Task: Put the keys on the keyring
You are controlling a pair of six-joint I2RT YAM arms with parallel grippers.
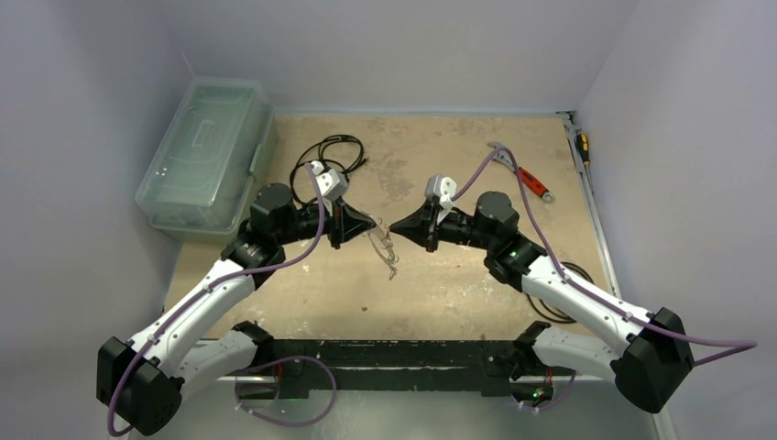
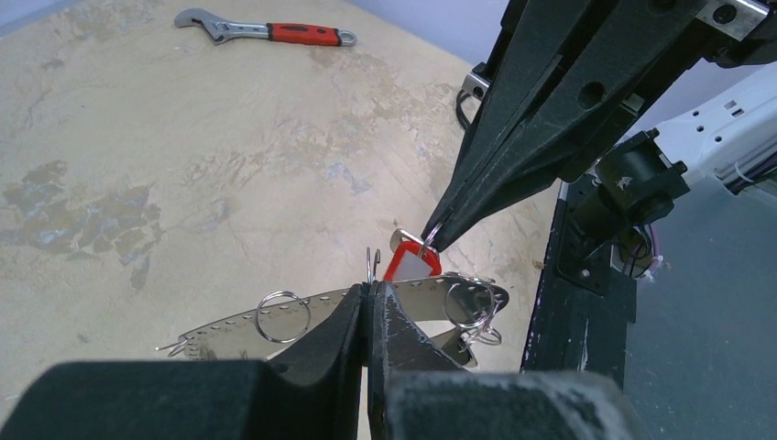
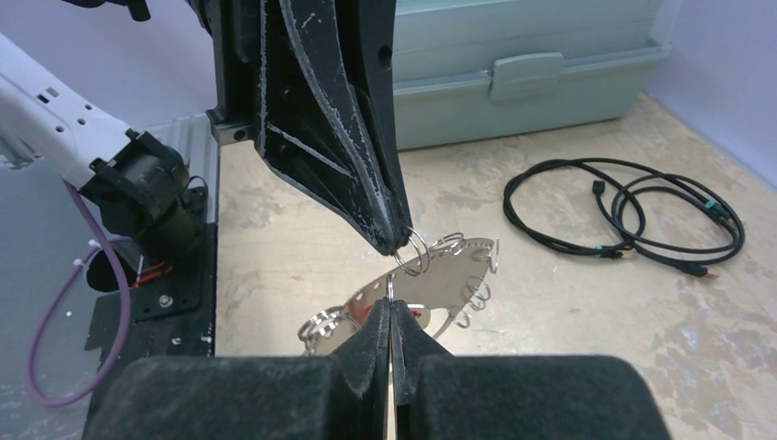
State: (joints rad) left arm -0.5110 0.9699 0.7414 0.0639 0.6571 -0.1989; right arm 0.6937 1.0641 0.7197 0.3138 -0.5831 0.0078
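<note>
- My left tool (image 2: 371, 302) is pressed together on a thin wire loop at the edge of the keyring (image 2: 229, 337), holding it up off the surface (image 2: 183, 165).
- My right tool (image 2: 432, 240) is also pressed together. It pinches the small ring at the top of the red-tagged key (image 2: 412, 264), which hangs just under its tips.
- The two tools meet almost tip to tip over the middle of the surface, the left one pointing right and the right one pointing left.
- The key sits just past the left tool's tips, at the keyring's far edge. Neither wrist view shows me whether it touches the keyring or whether its ring has caught the wire.
- The keyring looks like a flat silvery oval with small rings (image 2: 282, 316) strung along it. Its long axis lies crosswise to the line between the tools, and from above it droops towards the arm bases.
- As I judge it, the key's ring must come in along the line between the tools, square to the oval's long axis, and meet the loop in the left pinch.
- The right arm carries the key, so it should close that gap while the left holds steady.
- The keyring looks floppy, so a nudge could swing the loop off line.
- I cannot make out any other keys.
</note>
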